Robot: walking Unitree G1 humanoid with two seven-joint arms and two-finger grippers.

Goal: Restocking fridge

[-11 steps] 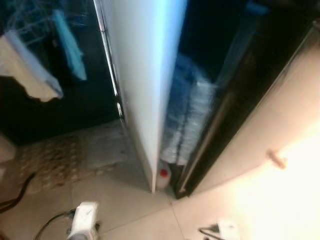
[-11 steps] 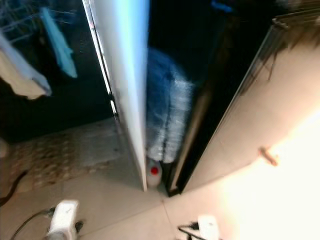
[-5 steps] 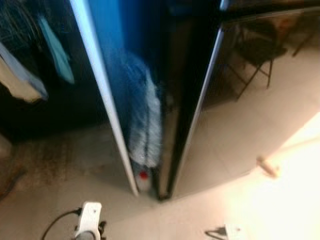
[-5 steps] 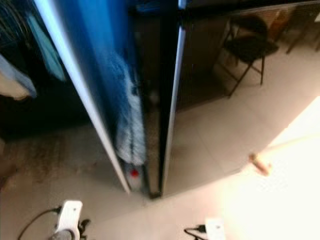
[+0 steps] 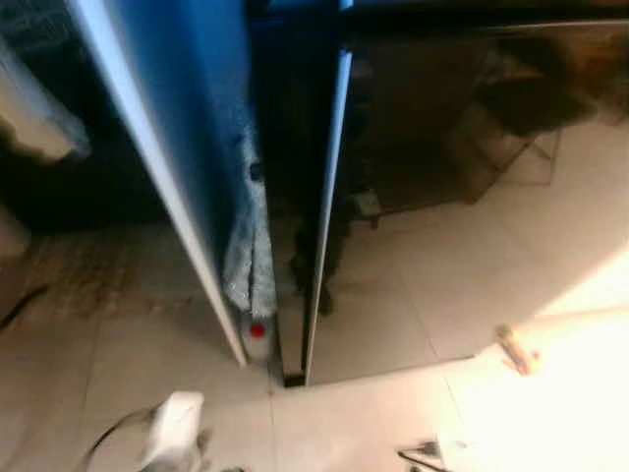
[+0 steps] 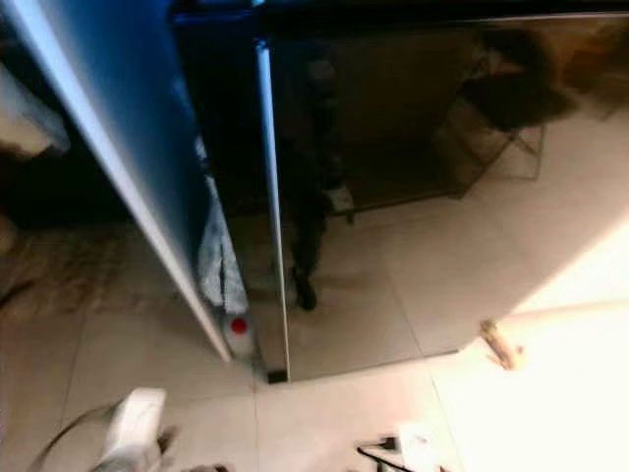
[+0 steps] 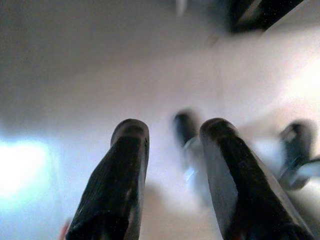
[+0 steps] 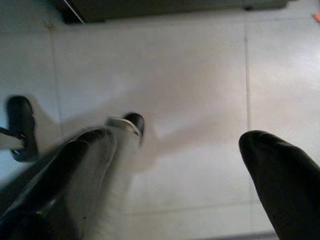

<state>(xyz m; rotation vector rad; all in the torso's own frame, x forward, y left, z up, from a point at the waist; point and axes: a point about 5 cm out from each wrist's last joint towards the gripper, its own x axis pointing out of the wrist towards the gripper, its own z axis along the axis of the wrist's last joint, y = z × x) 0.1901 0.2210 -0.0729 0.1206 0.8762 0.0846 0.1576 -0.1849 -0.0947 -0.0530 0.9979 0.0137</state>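
while both arms hang empty, the fridge door (image 5: 147,128) stands shut ahead.
left gripper (image 7: 172,165) and right gripper (image 8: 175,165) are spread over tile; the stiff, heavy door seems best taken by its edge.

A pale panel (image 5: 147,147) stands on the left, its edge slanting down to the floor (image 5: 373,324). Right of it rises the fridge front (image 6: 413,108), with a narrow gap between them. In that gap, low down, a bottle (image 6: 238,334) sits on the floor beneath a bundle of plastic (image 6: 214,256). A small stick-like object (image 5: 516,349) lies on the floor to the right.
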